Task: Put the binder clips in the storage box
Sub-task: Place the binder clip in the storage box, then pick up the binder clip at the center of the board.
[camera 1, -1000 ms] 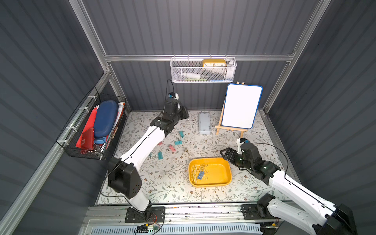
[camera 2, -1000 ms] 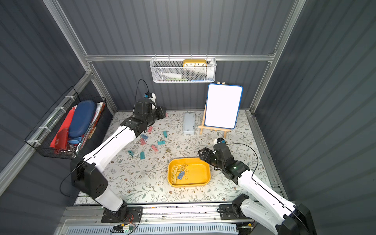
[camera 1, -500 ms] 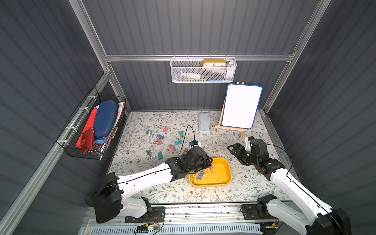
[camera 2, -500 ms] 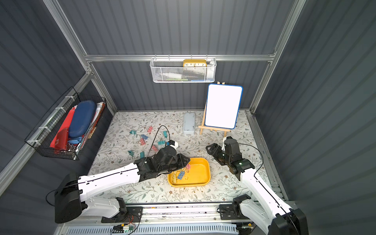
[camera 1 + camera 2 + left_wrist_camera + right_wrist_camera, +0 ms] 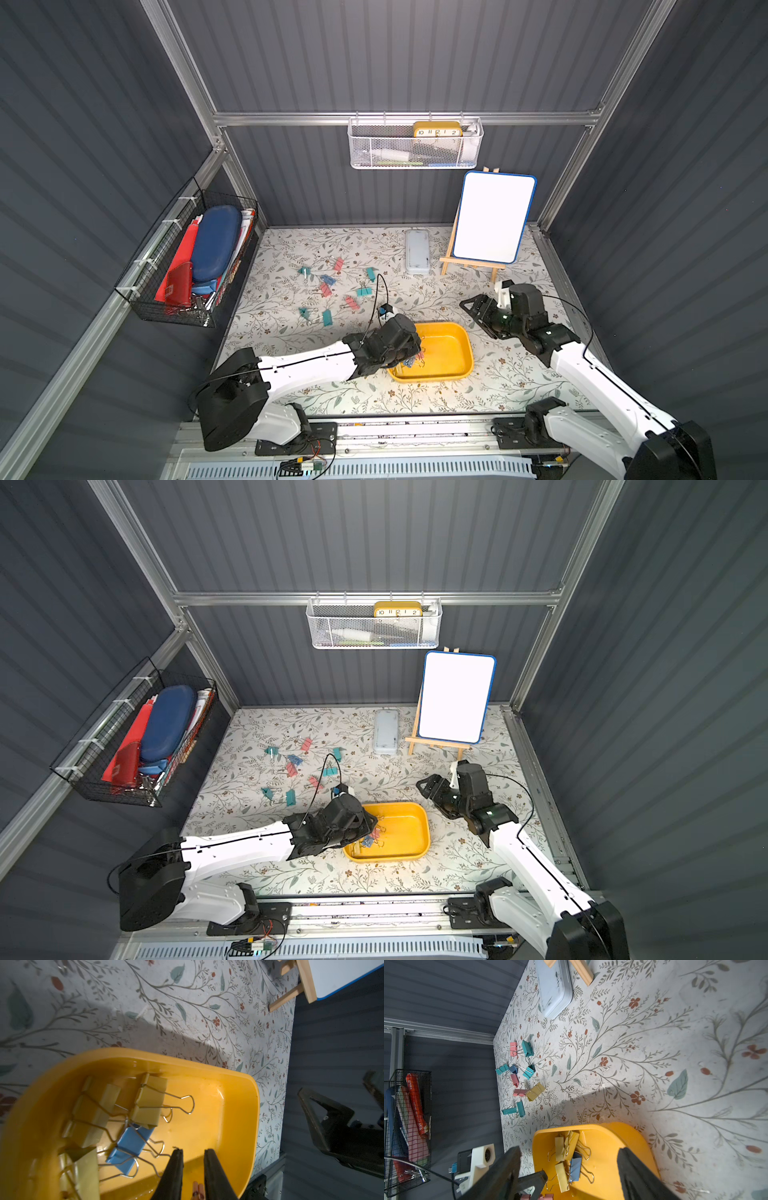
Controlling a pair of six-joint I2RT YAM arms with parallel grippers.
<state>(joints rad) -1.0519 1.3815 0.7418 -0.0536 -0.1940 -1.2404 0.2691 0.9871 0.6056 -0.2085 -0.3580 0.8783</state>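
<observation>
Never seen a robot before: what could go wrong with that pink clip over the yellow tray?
The left gripper holds the pink binder clip over the yellow tray; released here, it should land inside. Its fingers hang beside the blue binder clip, whose wire handles could snag.

The pink clip (image 5: 197,1189) between the fingers (image 5: 173,1172) of the left end effector (image 5: 193,1150) runs off the picture's edge (only a sliver shows). In both top views its black wrist (image 5: 386,343) covers those fingertips and the corner of the box (image 5: 451,353) beneath. Beyond the box, the right end effector (image 5: 332,1084) looks blurred and cropped.
</observation>
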